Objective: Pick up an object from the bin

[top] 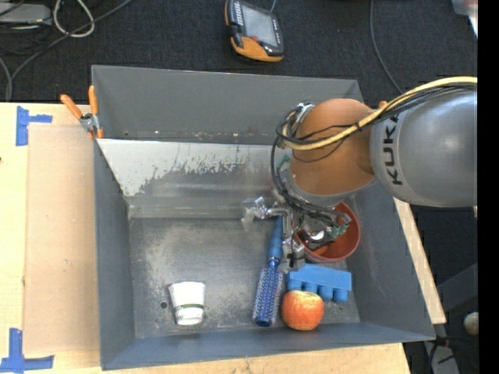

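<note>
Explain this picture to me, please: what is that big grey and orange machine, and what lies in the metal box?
This single photo looks down from above, slightly sideways. The big grey shape with the orange dome is a robot arm reaching in from the right. At its tip hangs a gripper, its tool for picking things up. Below is a grey metal bin. Nearest the gripper lie a reddish-brown round bowl, a blue long-handled bristle brush and a blue toothed plastic block. A red-orange apple rests near the front wall; a small white cup sits apart on the left. Whether anything is held cannot be told here.
</note>
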Controlling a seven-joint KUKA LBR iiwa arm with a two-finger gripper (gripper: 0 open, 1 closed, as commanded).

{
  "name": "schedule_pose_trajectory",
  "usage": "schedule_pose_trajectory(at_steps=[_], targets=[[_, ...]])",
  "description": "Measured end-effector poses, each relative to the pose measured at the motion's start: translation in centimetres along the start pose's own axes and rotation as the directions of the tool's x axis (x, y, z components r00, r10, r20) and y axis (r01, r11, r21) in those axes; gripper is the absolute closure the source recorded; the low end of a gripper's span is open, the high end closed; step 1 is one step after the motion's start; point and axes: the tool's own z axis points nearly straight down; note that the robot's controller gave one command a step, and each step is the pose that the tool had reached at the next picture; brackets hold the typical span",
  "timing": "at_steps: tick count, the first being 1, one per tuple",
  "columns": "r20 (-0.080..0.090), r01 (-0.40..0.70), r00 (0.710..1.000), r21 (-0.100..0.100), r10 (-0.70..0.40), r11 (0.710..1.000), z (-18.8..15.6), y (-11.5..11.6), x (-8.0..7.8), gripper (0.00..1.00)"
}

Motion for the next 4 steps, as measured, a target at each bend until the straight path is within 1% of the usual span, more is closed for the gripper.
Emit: schedule_pose_trajectory(at_steps=[1,2,3,4], targets=[[0.000,0.152,0.988,0.000,-0.152,0.988,-3.0,-3.0,2.4,0.00],[-0.003,0.548,0.837,-0.012,-0.548,0.837,2.2,4.0,0.9,0.00],[0.001,0.545,0.838,0.004,-0.545,0.838,5.5,-1.0,2.8,0.00],[0.011,0.785,0.619,0.015,-0.786,0.619,5.3,0.2,5.2,1.00]])
